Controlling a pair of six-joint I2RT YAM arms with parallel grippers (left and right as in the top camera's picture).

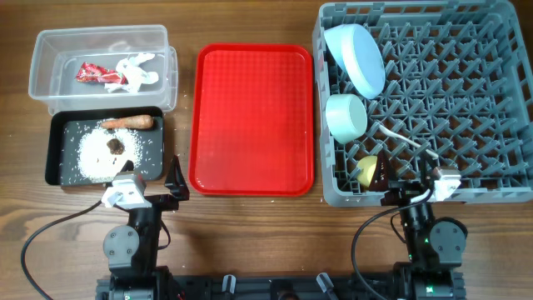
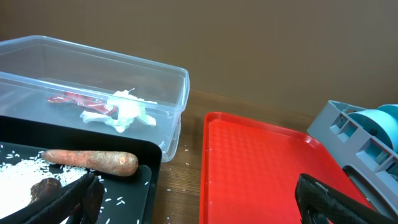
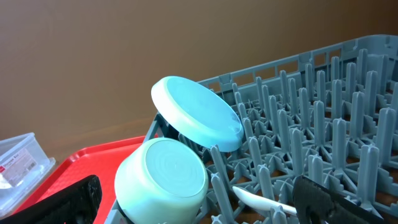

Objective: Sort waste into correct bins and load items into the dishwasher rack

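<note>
The clear tub (image 1: pixel 100 58) holds a red wrapper (image 1: pixel 93 74) and white tissue (image 1: pixel 137 71). The black tray (image 1: pixel 62 162) holds a carrot, rice (image 1: pixel 104 154) and a brown lump (image 1: pixel 115 145). The grey rack (image 1: pixel 466 100) holds a pale-blue plate (image 1: pixel 356 57), a bowl (image 1: pixel 346 117), a yellow cup (image 1: pixel 366 171) and a white spoon (image 1: pixel 398 135). My left gripper (image 1: pixel 151 179) is open and empty at the black tray's near right corner (image 2: pixel 199 205). My right gripper (image 1: pixel 408 179) is open and empty at the rack's near edge, by the bowl (image 3: pixel 163 180) and spoon (image 3: pixel 261 200).
A flat red tray (image 1: pixel 252 117) lies between the bins and the rack, with nothing on it. A few rice grains lie on the wood by the black tray (image 2: pixel 140 186). The wooden table edge runs along the front by both arm bases.
</note>
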